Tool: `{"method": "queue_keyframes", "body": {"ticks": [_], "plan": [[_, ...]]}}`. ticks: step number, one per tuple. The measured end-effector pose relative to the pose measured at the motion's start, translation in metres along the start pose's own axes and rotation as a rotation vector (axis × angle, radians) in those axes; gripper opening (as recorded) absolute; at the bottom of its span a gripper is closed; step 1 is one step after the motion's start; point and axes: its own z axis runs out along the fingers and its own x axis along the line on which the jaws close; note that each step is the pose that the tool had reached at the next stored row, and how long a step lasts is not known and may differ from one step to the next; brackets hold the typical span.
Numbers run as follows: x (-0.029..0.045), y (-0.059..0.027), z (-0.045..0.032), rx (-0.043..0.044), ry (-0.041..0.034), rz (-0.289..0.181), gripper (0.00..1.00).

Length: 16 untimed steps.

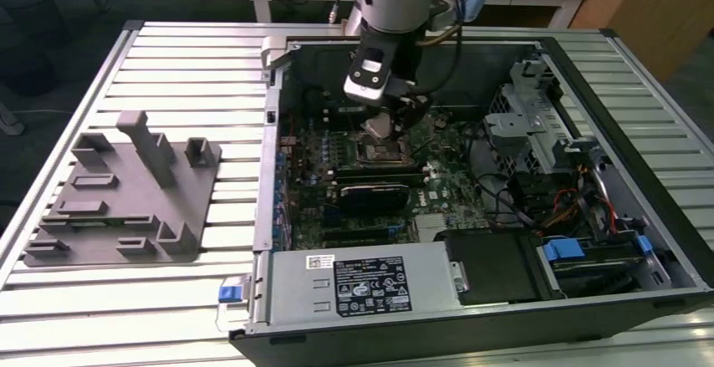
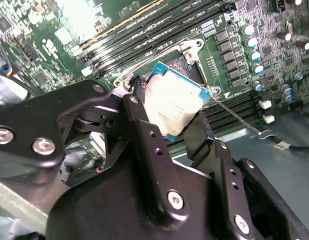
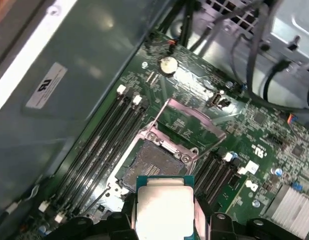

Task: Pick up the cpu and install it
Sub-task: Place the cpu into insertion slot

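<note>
Holding the chip (image 3: 164, 210) just over the open socket (image 3: 150, 169)

Pinching it by two opposite edges, with the fingers (image 2: 144, 130) of the gripper (image 1: 389, 129) closed on it, at about ten o'clock from the middle of the computer case (image 1: 266, 183) in the exterior view. Likely risking bent socket pins through lowering it tilted or turned off square; also risking a slip from so thin a hold on its edges.
</note>
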Motion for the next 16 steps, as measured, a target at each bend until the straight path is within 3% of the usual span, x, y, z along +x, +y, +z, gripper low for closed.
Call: {"method": "queue_keyframes", "body": {"ticks": [16], "plan": [[0.0, 0.0, 0.0002, 0.0047, -0.0102, 0.219, 0.54]]}}
